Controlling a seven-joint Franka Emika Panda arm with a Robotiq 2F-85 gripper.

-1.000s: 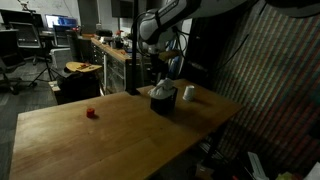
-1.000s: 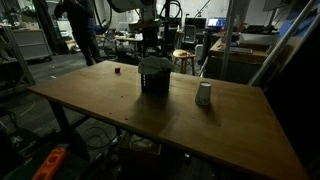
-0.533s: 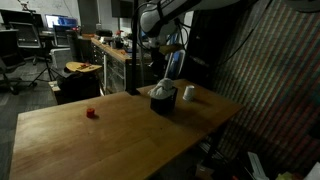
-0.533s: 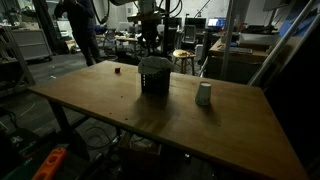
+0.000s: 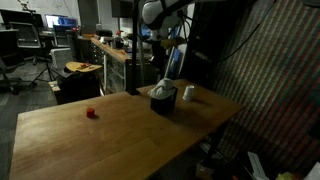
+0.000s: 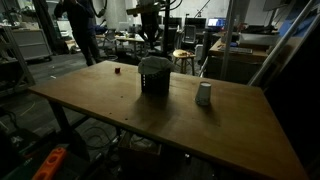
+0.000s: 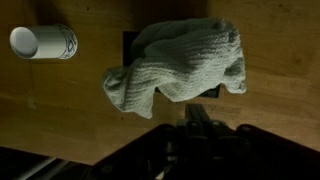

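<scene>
A grey towel (image 7: 175,65) lies crumpled over a dark box (image 7: 129,41) on the wooden table (image 5: 120,140). In both exterior views the box (image 5: 162,101) (image 6: 154,77) stands near the table's far side, with the towel (image 5: 160,88) on top. My gripper (image 7: 198,120) hangs well above the box, its fingers pressed together with nothing between them. In the exterior views the gripper (image 5: 159,50) (image 6: 150,32) is high over the box and apart from the towel.
A white cup (image 7: 42,42) (image 5: 189,93) (image 6: 204,94) stands beside the box. A small red object (image 5: 91,113) (image 6: 117,70) lies further off on the table. Shelves, chairs and a person (image 6: 78,25) fill the dim room behind.
The gripper has shut and risen away from the box. The towel stays draped over the box.
</scene>
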